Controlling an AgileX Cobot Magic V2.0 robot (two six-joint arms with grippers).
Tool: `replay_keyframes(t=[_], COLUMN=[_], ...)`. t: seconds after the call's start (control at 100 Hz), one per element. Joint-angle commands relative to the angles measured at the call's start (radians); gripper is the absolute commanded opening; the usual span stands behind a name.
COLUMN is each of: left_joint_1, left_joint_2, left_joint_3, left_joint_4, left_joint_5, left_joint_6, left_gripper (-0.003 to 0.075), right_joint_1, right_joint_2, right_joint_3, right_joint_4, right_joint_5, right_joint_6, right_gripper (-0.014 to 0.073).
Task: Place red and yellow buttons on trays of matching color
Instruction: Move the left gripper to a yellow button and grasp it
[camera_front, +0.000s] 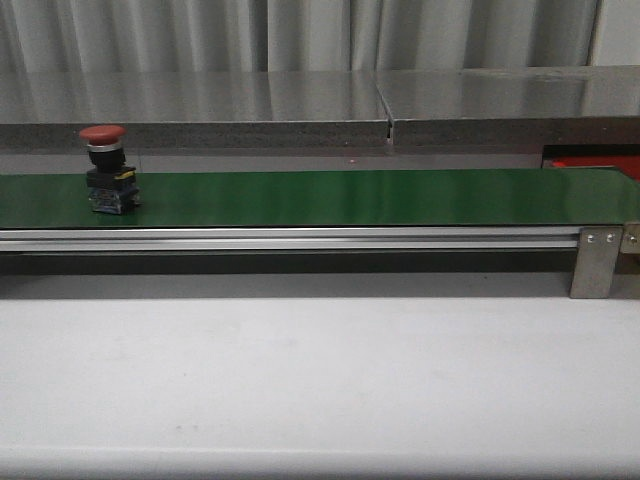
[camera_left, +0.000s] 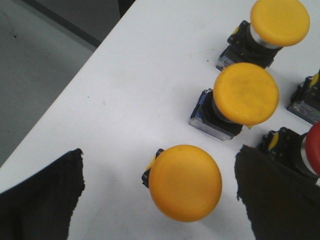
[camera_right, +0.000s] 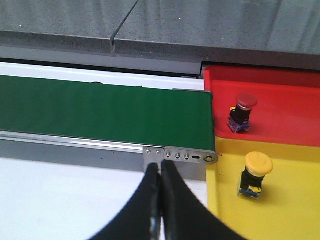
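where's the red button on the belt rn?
Front view: the red button stands upright at the far left of the green belt, alone there.

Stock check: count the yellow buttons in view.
4: three on the white table at; one in the yellow tray at. More may be hidden.

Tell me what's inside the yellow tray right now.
One yellow button stands upright in the yellow tray. Next to it, the red tray holds one red button. The tray's near and right parts run out of frame, so anything there is unseen.
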Motion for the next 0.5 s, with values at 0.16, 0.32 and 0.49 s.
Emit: replay_keyframes(t=[0.16,0.32,0.49], left_joint_1=[-0.018,-0.028,-0.038], left_joint_2=[-0.013,-0.009,-0.009], left_joint_3=[-0.033,-0.033,-0.033], left_joint_4=[-0.027,-0.029,-0.031], left_joint_5=[-0.046,-0.073,-0.078], left_joint_6=[0.005,0.006,0.007], left_gripper=[0.0586,0.0557,0.0262], right_joint_1=[0.000,0.000,0.000], right_joint_2=[0.004,0.004,0.004], right_joint_3=[-0.025,-0.025,-0.025], right_joint_4=[0.019,0.019,0.019], right_joint_5=[-0.076,-0.076,-0.076], right_joint_6=[-0.008,-0.008,-0.008], right_gripper=[-0.0118,-0.0118,-0.0118])
